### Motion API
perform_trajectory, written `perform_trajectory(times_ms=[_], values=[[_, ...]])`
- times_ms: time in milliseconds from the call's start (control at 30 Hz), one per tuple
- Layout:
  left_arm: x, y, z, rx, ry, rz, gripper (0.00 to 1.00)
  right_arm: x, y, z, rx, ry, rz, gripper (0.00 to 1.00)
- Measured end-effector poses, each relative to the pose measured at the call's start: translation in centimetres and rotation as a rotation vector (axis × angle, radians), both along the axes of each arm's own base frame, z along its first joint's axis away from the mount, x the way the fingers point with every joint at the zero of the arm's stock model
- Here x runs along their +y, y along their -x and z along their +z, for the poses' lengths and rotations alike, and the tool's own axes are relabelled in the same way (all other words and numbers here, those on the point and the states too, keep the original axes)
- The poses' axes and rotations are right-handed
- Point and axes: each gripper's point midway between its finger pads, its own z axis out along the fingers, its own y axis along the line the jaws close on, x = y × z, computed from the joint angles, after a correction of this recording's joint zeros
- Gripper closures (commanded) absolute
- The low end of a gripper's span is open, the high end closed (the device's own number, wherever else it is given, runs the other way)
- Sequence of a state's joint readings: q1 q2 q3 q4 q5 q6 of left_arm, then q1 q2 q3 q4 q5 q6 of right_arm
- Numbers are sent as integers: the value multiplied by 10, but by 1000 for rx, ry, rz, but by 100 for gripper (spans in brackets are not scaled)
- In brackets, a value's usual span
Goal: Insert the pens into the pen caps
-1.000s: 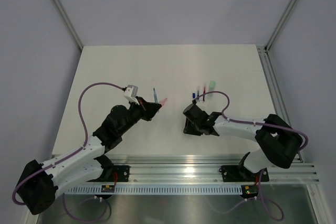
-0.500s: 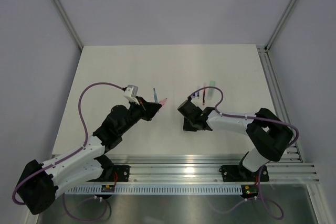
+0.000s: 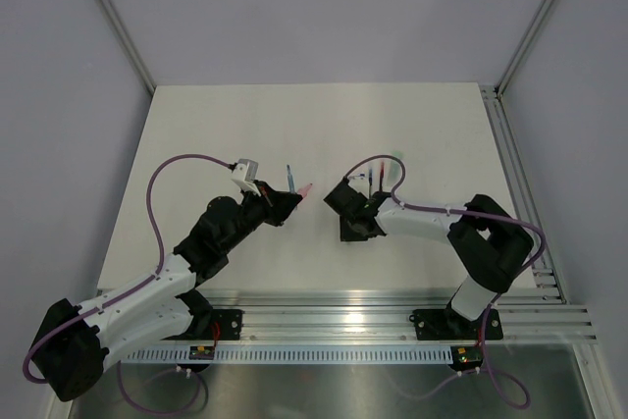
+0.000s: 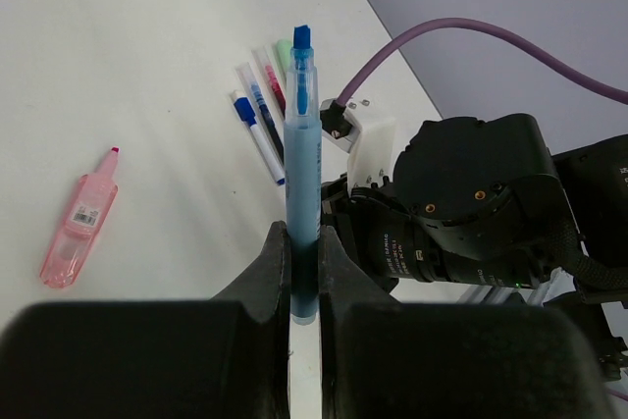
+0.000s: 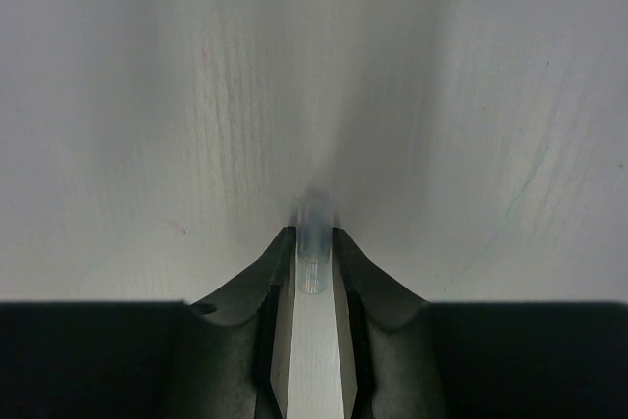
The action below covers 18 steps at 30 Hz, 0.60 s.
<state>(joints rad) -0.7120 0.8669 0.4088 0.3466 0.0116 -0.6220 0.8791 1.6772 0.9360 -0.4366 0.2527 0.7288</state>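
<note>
**Q:** What is held by each arm?

**A:** The left gripper (image 4: pixel 302 238) is clamped on a light blue pen (image 4: pixel 302 144). The pen is held upright, with its tip pointing away from the fingers. A short translucent cap (image 5: pixel 314 228) is pinched between the fingers of the right gripper (image 5: pixel 314 244), close to the table (image 5: pixel 147 95).

**Q:** How much of the task is judged complete?

**A:** No pen is seen seated in a cap. The held pen and the held cap are apart and not lined up. The first insertion is therefore judged to be in preparation only.

**Q:** What is left to be done?

**A:** A pale pink pen (image 4: pixel 78 231) lies flat on the table, off to one side. A row of thin loose pens (image 4: pixel 260 134) lies further out, with a mint cap (image 4: pixel 283 49) at its far end. None of these has been paired, so nearly the whole task is judged outstanding.
</note>
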Motion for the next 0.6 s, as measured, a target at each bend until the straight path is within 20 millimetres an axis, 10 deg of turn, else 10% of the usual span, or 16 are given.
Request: perform_trajectory(times_ms=[267,600], values=[[-1,0,0,-1,2,-4,100,4,-9,-1,-11,30,16,69],[-1,0,1,-1,2,-4,100,4,-14,1,-40,31,14,100]])
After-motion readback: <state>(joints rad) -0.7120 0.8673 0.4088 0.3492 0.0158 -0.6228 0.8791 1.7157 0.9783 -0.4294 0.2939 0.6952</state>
